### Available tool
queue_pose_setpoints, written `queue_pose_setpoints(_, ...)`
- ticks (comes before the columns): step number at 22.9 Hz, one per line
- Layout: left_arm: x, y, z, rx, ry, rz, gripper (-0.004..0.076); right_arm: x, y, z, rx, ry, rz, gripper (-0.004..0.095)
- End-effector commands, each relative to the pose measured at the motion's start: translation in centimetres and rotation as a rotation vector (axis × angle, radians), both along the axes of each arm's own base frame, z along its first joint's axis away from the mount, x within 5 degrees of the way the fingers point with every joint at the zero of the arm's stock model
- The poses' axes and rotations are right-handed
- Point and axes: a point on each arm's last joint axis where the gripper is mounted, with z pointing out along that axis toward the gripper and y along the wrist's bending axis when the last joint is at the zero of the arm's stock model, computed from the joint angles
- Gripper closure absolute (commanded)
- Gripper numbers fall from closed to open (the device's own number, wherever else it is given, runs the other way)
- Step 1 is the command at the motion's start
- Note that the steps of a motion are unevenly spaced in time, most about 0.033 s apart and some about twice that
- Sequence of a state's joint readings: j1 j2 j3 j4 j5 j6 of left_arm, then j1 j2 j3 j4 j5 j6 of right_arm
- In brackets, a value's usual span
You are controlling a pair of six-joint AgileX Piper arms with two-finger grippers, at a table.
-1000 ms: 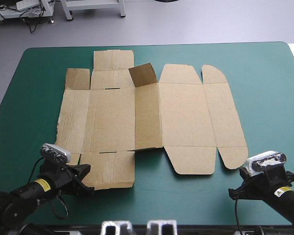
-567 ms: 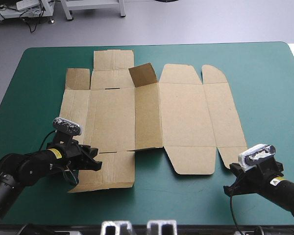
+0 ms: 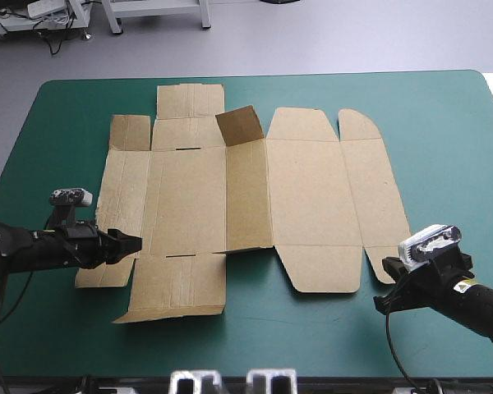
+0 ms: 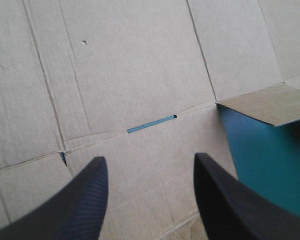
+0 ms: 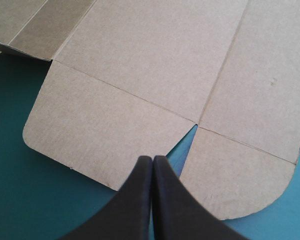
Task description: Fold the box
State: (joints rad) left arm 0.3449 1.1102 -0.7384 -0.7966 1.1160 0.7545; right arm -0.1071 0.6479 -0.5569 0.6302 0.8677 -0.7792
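The box (image 3: pixel 304 189) lies spread out as a flat brown sheet across the middle of the tabletop (image 3: pixel 452 139). One small flap (image 3: pixel 240 123) at its far edge is tilted up. A wide band of bare teal-green cover (image 3: pixel 444 197) lies to the right of the box. A narrower band lies to its left, and there are strips beyond its far edge and in front of its near edge.

The left hand (image 3: pixel 127 245) reaches in from the box's left edge, low over the board. In the left wrist view the left hand (image 4: pixel 147 162) has its black fingers spread well apart, with nothing between them but the box (image 4: pixel 130 65) beneath. Ahead of the fingers a thin slot (image 4: pixel 151 123) in a crease shows the cover through it.

The right hand (image 3: pixel 388 283) sits at the box's near right corner, over the cover. In the right wrist view the right hand (image 5: pixel 152 159) has its fingers pressed together into one point. That point aims at the notch between two rounded near flaps of the box (image 5: pixel 155 55). It does not touch the board.
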Motion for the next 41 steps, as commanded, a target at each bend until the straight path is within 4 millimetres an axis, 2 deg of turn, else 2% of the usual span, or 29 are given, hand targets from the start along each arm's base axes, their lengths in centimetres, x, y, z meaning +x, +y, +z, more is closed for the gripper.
queue_pose_setpoints(1, 2.9, 2.3, 1.9, -0.131, 0.016, 0.018, 0.0223, 0.5, 0.1, 1.3, 0.017, -0.072, -0.006, 0.0931)
queue_pose_setpoints(4, 6.2, 5.3, 2.9, -0.11, 0.083, 0.057, 0.0199, 0.5, 0.2, 1.3, 0.017, -0.074, 0.002, 0.0931)
queue_pose_setpoints(7, 8.5, 7.8, 2.3, 0.026, 0.19, 0.091, 0.0199, 0.5, 0.4, 1.5, 0.039, -0.079, 0.015, 0.0931)
queue_pose_setpoints(8, 8.9, 8.4, 1.4, 0.059, 0.234, 0.09, 0.0199, 0.4, 0.5, 1.5, 0.04, -0.08, 0.021, 0.0932)
queue_pose_setpoints(12, 10.1, 9.1, -1.3, 0.034, 0.308, 0.063, 0.0198, 0.4, 0.5, 1.5, 0.042, -0.079, 0.026, 0.0932)
queue_pose_setpoints(21, 11.2, 9.4, -3.7, -0.012, 0.326, 0.004, 0.0198, 0.4, 0.5, 1.5, 0.042, -0.079, 0.026, 0.0932)
queue_pose_setpoints(26, 11.5, 8.7, -4.5, -0.062, 0.332, -0.01, 0.0199, 0.4, 0.5, 1.5, 0.042, -0.079, 0.026, 0.0932)
queue_pose_setpoints(36, 12.2, 3.6, -6.0, -0.067, 0.372, -0.184, 0.0199, 0.4, 0.5, 1.5, 0.042, -0.082, 0.023, 0.0932)
queue_pose_setpoints(41, 12.5, 3.3, -5.7, -0.11, 0.323, -0.198, 0.0199, 0.4, 0.6, 1.5, 0.05, -0.078, 0.027, 0.0932)
